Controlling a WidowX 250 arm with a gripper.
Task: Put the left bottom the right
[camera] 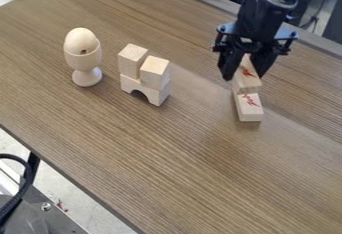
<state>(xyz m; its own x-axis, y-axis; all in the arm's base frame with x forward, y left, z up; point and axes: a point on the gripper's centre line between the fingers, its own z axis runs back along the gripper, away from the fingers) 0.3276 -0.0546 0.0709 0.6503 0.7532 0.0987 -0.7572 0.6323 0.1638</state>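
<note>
Partly hidden at upper right, the far end of one red-marked block (248,82) lies behind the gripper (246,73); whether the hand is clamped on it or loose around it cannot be told. The arm (269,3) is cut off by the top edge. A second red-marked block (250,109) sits at the nearer end of the first, on the right part of the table (167,163); whether the first overlaps it or stands just behind it is hard to make out. Marked blocks: two. Left of these, two plain blocks (155,71) stand side by side on one arch block (155,96), whose opening is partly visible. Farther left, one wooden egg (81,39) rests upright in one egg cup (87,67), its lower part concealed by the rim.
</note>
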